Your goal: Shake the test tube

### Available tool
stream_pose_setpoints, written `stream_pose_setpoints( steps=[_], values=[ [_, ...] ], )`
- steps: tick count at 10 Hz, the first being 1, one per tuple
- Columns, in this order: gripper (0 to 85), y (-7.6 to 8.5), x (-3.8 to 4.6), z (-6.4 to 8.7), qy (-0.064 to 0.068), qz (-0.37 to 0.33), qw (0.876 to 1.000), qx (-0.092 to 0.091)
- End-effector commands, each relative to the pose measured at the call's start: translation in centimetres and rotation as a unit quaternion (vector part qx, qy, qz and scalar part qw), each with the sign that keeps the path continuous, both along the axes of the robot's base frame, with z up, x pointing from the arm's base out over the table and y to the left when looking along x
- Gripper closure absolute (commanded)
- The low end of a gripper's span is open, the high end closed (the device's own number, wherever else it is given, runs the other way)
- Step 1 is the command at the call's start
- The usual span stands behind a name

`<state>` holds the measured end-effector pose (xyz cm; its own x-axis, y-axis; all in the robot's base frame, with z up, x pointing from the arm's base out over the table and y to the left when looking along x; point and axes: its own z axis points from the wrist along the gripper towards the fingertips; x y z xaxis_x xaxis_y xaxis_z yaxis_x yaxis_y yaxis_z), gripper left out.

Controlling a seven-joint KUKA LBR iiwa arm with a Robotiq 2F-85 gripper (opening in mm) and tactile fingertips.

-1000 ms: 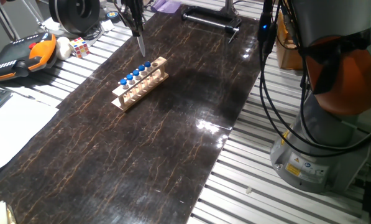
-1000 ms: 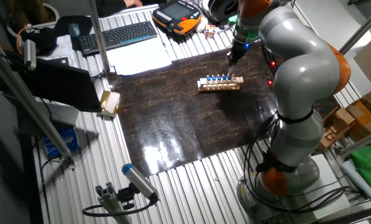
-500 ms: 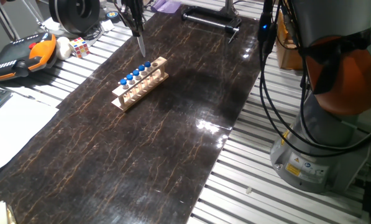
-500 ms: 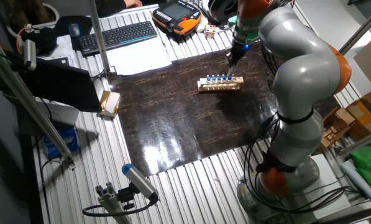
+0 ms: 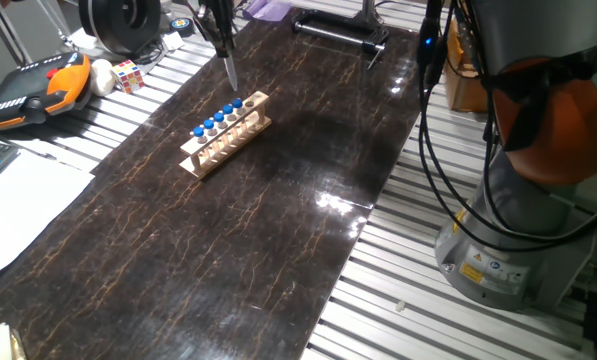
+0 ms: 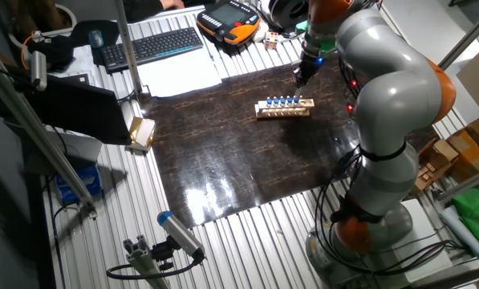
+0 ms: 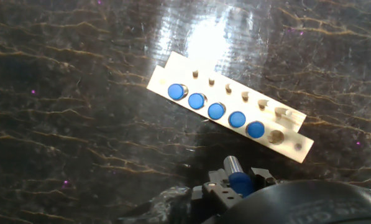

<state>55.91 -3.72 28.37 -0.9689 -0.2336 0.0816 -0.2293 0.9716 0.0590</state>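
Observation:
My gripper (image 5: 221,38) is shut on one test tube (image 5: 229,70), which hangs upright in the air above the far end of the wooden rack (image 5: 206,155). In the hand view the held tube (image 7: 237,176) with its blue cap sits between my fingers (image 7: 213,190), off to the side of the rack (image 7: 166,76). Several blue-capped tubes (image 7: 216,111) stand in the rack, and the hole (image 7: 276,137) at its end is empty. The other fixed view shows my gripper (image 6: 302,74) above and behind the rack (image 6: 283,112).
The rack stands on a dark marbled mat (image 5: 258,220). An orange-black teach pendant (image 5: 33,90), a Rubik's cube (image 5: 128,75) and paper (image 5: 18,200) lie at the left. A keyboard (image 6: 155,44) lies beyond the mat. The robot base (image 5: 518,230) is at the right.
The gripper with the tube has shifted only slightly sideways above the rack; the rack and its tubes have not moved.

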Motion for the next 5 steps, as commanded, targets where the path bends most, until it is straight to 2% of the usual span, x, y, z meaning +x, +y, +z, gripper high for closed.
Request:
stream_pose_setpoints(
  steps=[1,3,4,5],
  values=[
    [74.0,0.02,0.0,-0.01,0.001,-0.008,1.0,0.01],
    [75.7,0.16,-0.05,-0.01,-0.001,-0.021,1.0,0.019],
    [76.0,0.07,0.01,0.02,-0.006,-0.01,1.0,0.006],
    [77.7,-0.05,0.04,0.06,-0.023,0.05,0.994,-0.099]
  ],
)
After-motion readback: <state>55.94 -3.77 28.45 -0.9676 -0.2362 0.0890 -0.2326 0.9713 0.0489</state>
